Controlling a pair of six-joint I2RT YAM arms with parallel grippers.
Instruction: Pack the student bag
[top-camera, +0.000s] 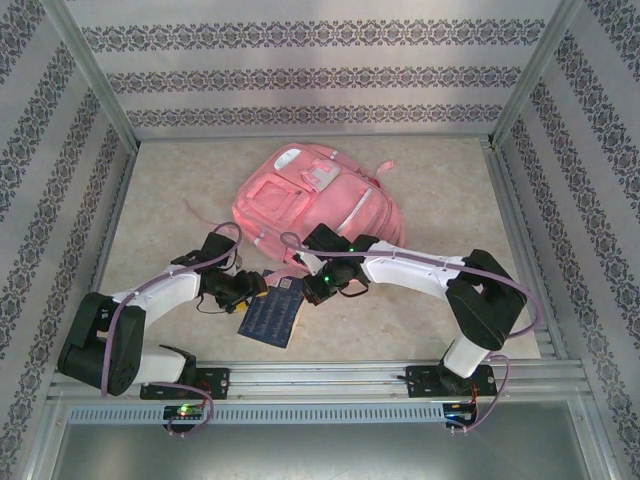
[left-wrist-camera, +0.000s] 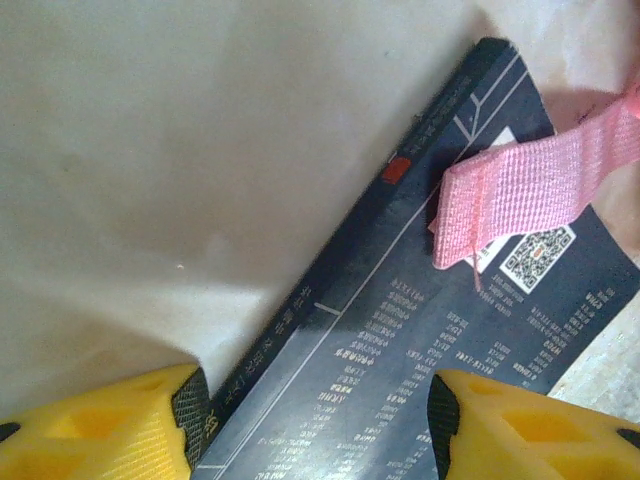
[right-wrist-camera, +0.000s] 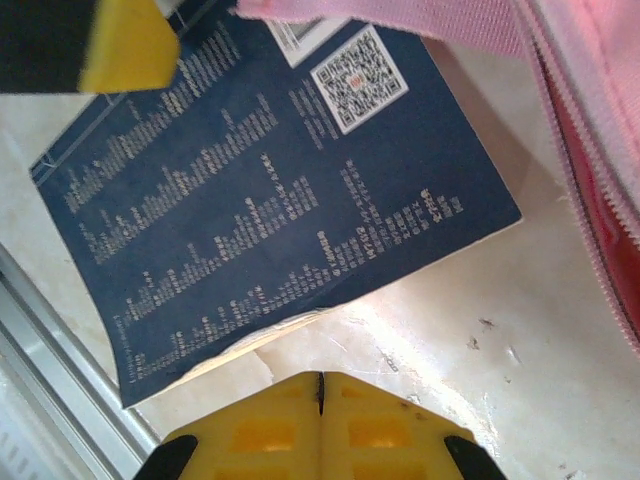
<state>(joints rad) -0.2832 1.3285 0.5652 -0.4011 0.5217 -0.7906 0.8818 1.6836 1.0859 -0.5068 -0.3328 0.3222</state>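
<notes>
The student bag (top-camera: 318, 198), large and pink, lies flat at mid-table. Just in front of it a dark blue book (top-camera: 272, 318) lies flat with its printed cover up. My left gripper (top-camera: 256, 290) hangs open over the book's spine corner (left-wrist-camera: 420, 330): one fingertip (left-wrist-camera: 190, 410) is beside the spine, the other is above the cover. A pink strap (left-wrist-camera: 530, 190) from the bag rests across the book. My right gripper (right-wrist-camera: 320, 385) is shut and empty, low over the table beside the book's page edge (right-wrist-camera: 260, 190). The bag's zip edge (right-wrist-camera: 590, 150) runs along the right.
An aluminium rail (top-camera: 330, 375) crosses the near edge, close to the book's lower corner (right-wrist-camera: 40, 330). Patterned walls enclose the table on three sides. Bare tabletop (top-camera: 170, 190) stretches left and right of the bag.
</notes>
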